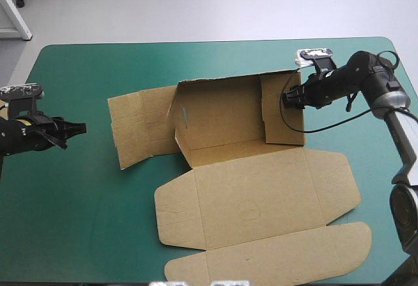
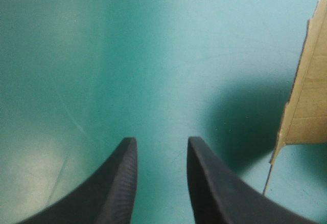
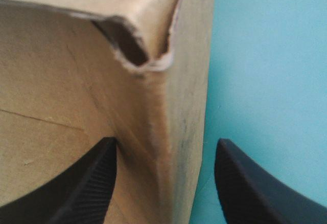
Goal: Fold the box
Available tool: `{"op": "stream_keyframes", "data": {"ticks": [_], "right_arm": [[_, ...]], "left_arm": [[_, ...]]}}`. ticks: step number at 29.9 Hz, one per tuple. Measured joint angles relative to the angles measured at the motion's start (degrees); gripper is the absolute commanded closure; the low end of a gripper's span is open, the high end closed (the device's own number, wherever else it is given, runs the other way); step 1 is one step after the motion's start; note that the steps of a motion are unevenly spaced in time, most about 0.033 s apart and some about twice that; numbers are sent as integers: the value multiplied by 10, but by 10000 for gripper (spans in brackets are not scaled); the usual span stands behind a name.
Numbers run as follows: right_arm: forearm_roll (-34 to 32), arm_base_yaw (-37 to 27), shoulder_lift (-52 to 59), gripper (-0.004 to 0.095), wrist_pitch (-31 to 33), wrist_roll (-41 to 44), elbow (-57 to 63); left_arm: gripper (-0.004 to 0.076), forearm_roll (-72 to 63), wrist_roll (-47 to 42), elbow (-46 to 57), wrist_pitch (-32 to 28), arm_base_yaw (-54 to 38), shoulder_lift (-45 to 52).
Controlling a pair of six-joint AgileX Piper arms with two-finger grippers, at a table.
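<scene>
the table (image 1: 78,221) fills the frame; the box (image 1: 248,194) lies mid-frame, long axis left-right, walls half raised. right gripper (image 1: 288,96), spread, straddles its upright right wall (image 1: 282,113), so it is nearer; left gripper (image 1: 81,129), spread, sits mid-left, well apart.

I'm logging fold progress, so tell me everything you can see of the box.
The box is a cut sheet of brown board, creased, half formed on the teal-green cover. Its far section has walls raised; its left flap sticks out, raised, and the broad lid panels nearer the robot lie flat. The right gripper, open, straddles the right-end wall's edge; the left gripper is apart from it.
</scene>
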State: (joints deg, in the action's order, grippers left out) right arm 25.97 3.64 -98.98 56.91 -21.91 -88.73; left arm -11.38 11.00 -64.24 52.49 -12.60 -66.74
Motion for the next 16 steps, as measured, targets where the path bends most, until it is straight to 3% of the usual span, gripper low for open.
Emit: {"op": "stream_keyframes", "data": {"ticks": [11, 16], "right_arm": [[6, 0, 12, 352, 2, -6, 0], [-2, 0, 65, 420, -28, -12, 45]], "left_arm": [[486, -21, 13, 0, -14, 0, -24], [486, -37, 28, 0, -18, 0, -35]]}}
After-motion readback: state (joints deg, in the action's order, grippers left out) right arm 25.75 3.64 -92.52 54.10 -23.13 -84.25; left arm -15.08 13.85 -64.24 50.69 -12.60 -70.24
